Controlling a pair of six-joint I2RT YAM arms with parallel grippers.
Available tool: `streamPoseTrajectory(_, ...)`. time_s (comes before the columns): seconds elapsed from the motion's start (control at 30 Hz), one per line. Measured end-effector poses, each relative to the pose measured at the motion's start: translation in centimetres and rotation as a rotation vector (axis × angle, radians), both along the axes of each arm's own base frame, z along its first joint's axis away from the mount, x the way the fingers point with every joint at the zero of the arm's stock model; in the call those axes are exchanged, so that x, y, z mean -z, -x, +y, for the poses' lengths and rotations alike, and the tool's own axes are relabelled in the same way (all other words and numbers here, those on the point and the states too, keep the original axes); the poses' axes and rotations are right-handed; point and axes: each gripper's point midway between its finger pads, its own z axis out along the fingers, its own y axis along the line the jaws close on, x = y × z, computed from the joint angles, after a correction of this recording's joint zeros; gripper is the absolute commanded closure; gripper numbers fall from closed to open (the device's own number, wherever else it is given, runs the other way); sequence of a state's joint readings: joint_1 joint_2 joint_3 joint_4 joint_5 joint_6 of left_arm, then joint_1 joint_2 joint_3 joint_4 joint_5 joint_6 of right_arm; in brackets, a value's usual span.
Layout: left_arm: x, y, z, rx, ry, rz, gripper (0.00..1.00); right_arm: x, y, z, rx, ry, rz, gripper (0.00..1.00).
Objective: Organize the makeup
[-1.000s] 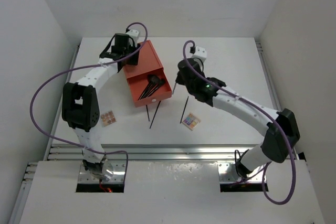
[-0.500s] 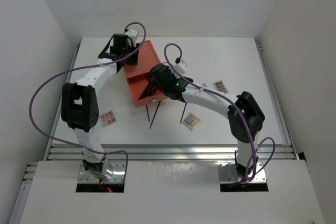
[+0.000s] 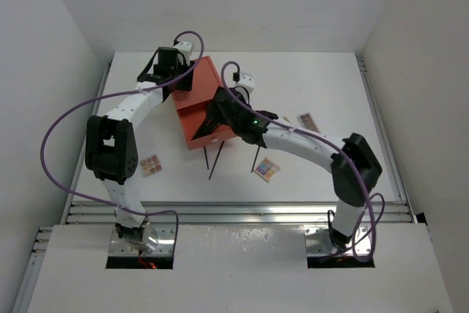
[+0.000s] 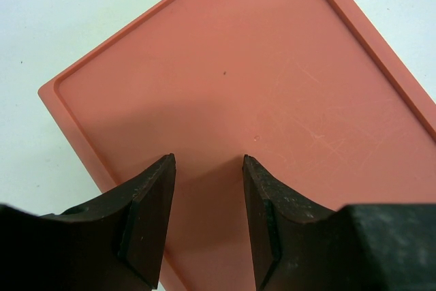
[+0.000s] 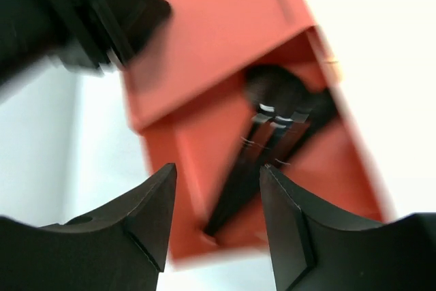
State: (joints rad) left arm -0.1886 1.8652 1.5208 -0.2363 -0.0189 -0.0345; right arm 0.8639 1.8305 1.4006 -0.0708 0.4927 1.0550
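Note:
The orange drawer box [image 3: 203, 82] stands left of the table's middle, its drawer [image 3: 192, 121] pulled out toward me. Black makeup brushes [image 5: 272, 142] lie inside the drawer, blurred in the right wrist view. My right gripper [image 5: 216, 185] hangs open just above the drawer with nothing between its fingers. My left gripper [image 4: 208, 165] is open over the box's flat lid [image 4: 259, 86], its fingers apart with nothing between them. Thin black sticks [image 3: 217, 160] [image 3: 256, 157] lie on the table in front of the drawer. Small palettes lie at left [image 3: 150, 164], at centre [image 3: 267, 169] and at right [image 3: 308, 120].
White walls close in the table on the left, right and back. The right arm [image 3: 315, 148] arches across the table's middle. A metal rail [image 3: 234, 212] runs along the near edge.
My right arm swung left from beside the drawer to above it, and its jaws went from shut to open. The left arm and the box stayed put.

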Motion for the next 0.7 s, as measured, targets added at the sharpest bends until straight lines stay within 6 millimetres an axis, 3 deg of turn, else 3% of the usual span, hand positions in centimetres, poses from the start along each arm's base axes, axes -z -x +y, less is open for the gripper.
streamPoseTrajectory(0.2,0.0,0.0,0.0,0.001,0.002,0.000,0.50,-1.9,3.0,-7.6,-0.054,0.270,-0.046,0.44)
streamPoseTrajectory(0.27,0.0,0.0,0.1,0.003,0.004,0.001,0.50,-1.3,3.0,-11.1,-0.013,0.317,-0.012,0.44)
streamPoseTrajectory(0.37,0.0,0.0,0.2,0.004,0.007,0.002,0.50,2.3,2.5,-16.1,0.045,0.392,0.118,0.41)
streamPoseTrajectory(0.43,0.0,0.0,0.3,0.003,0.008,0.003,0.50,5.4,2.3,-18.1,0.058,0.440,0.222,0.41)
streamPoseTrajectory(0.6,0.0,0.0,0.4,0.001,0.008,0.003,0.50,13.3,3.8,-18.8,-0.030,0.529,0.471,0.46)
streamPoseTrajectory(0.7,0.0,0.0,0.4,0.000,0.008,0.004,0.50,16.0,4.3,-18.4,-0.077,0.546,0.557,0.47)
